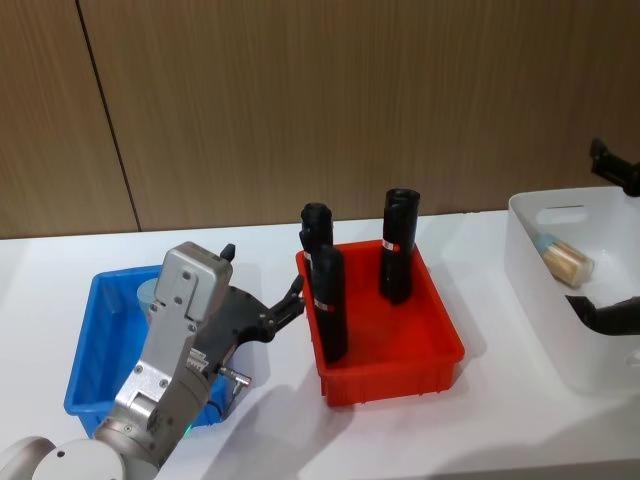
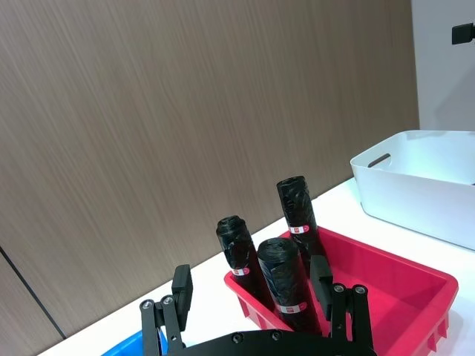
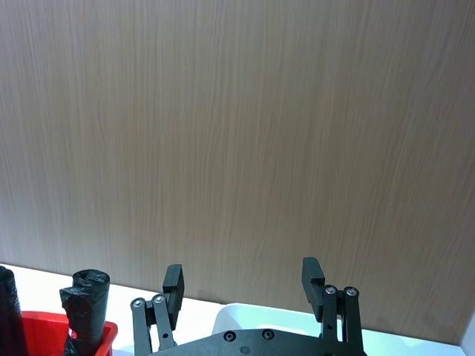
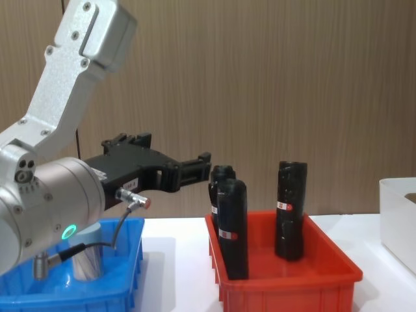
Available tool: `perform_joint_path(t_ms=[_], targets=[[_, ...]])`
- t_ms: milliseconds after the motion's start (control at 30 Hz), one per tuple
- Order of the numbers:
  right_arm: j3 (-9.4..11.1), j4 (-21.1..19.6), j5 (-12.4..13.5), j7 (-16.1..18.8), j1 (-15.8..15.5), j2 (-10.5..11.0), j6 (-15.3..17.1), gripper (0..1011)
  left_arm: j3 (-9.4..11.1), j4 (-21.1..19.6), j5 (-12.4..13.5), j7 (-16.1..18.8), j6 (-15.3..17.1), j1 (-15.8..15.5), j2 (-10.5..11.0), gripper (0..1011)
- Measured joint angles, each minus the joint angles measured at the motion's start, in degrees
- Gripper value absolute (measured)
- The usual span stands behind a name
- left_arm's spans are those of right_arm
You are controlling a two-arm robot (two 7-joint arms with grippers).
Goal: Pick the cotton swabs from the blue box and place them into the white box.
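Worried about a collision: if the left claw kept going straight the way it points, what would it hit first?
Probably the black cylinders standing in the red bin. The open left claw sits to the right of the blue box, aimed at them; the nearest cylinder lies dead ahead, though depth is unclear.

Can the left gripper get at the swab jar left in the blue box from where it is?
Probably yes. The left gripper hangs open to the right of the blue box, and the cotton swab jar stands below the arm with only the wrist over its lid; the black cylinders stand apart in the red bin.
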Motion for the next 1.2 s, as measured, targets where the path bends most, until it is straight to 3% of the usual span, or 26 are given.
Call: perform_joint_path(t_ms=[1200], targets=[[0.0, 0.0, 0.0, 0.0, 0.0, 0.0, 0.0, 1002, 0.0, 0.0, 0.0, 0.0, 0.0, 0.0, 0.0, 1004]])
